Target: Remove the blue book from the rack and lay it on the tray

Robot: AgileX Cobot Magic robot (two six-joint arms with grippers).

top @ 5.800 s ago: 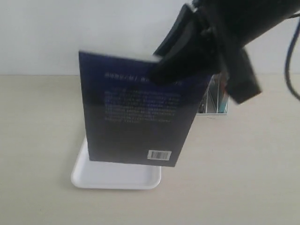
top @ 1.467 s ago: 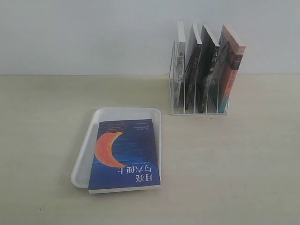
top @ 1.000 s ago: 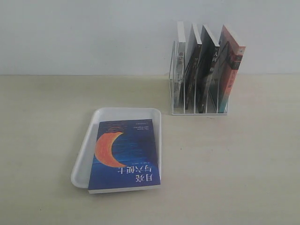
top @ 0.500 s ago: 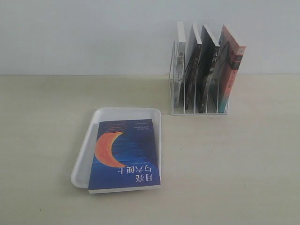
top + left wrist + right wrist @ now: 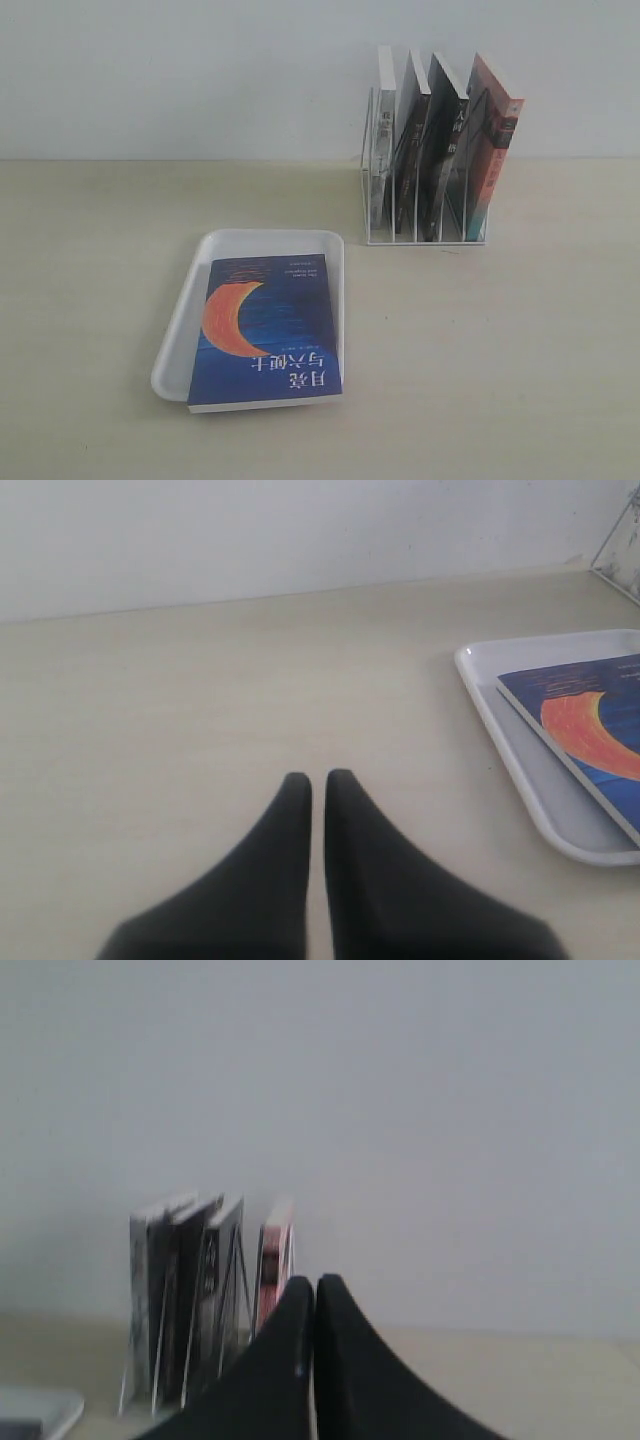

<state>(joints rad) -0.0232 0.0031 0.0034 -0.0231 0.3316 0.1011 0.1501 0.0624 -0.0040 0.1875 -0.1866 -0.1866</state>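
- The arm that held the blue book [image 5: 265,332] above the tray [image 5: 270,243] seconds ago is gone from the exterior view. The book now lies flat on the tray, cover up, unchanged over the last second.
- Left tool [image 5: 317,780]: tips pressed together, empty. Tray and book lie ahead and to one side, well apart, cut by the frame edge.
- Right tool [image 5: 315,1285]: tips pressed together, empty. The rack [image 5: 425,241] stands ahead, blurred, its books [image 5: 440,150] unreadable.
- The book's near edge hides the tray's near rim.

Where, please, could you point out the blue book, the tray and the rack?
blue book [image 5: 265,335]: exterior view, middle of its cover.
tray [image 5: 270,243]: exterior view, bare far end.
rack [image 5: 425,242]: exterior view, front base rail.
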